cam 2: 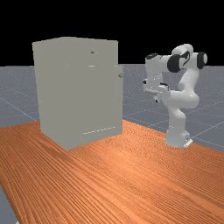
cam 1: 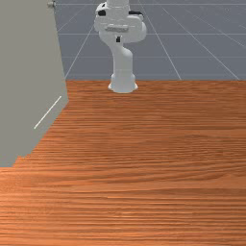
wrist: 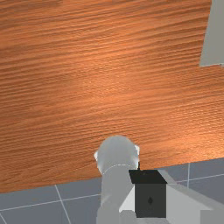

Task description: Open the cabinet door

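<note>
One tall, boxy cabinet (cam 2: 78, 96) stands on the table (cam 2: 118, 175) well apart from the gripper (cam 2: 156, 100), on the far view's left of it; what it holds inside is hidden behind its walls. Its walls are flat, plain grey-beige, with straight edges and a pale thin line low down, while the table is orange-brown wood with long, streaky grain. The cabinet door (cam 2: 120, 103) is on the cabinet's side nearest the gripper, a thin slab whose long axis runs upright, facing toward the arm (cam 2: 177, 122). A small round knob (cam 2: 120, 75) juts from that side toward the gripper. The gripper is apart from door and knob, and whether it is spread or pressed together I cannot tell.
</note>
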Motion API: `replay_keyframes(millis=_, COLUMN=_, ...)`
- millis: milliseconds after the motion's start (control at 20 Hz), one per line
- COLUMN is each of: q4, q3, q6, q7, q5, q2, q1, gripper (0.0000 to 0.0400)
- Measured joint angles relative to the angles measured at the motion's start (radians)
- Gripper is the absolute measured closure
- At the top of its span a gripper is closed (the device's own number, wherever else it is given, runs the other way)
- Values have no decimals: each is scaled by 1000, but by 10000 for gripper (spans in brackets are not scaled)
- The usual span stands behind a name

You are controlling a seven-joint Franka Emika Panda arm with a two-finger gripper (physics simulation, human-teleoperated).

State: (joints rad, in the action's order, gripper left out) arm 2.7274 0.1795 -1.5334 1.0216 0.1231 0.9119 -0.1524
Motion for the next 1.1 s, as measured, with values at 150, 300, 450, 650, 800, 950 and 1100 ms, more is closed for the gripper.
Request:
replay_keyframes(millis=150, q4=50, q3=-1, q6=107, q7=-7, q5=9, q2=132, q1=27, gripper=400)
replay_keyframes(millis=300, q4=-40, q3=7, q6=179, q7=-18, q5=27, q2=210, q1=55, gripper=400)
replay_keyframes(millis=450, q4=-146, q3=-5, q6=266, q7=-28, q5=45, q2=301, q1=79, gripper=400)
replay_keyframes(millis=650, q4=-274, q3=-15, q6=323, q7=-34, q5=88, q2=374, q1=111, gripper=400)
replay_keyframes(millis=800, q4=-384, q3=18, q6=276, q7=-41, q5=181, q2=380, q1=141, gripper=400)
replay_keyframes(millis=950, q4=-434, q3=82, q6=121, q7=-35, q5=264, q2=371, q1=146, gripper=400)
replay_keyframes(millis=1100, q4=-389, q3=167, q6=-172, q7=2, q5=361, q2=371, q1=126, gripper=148)
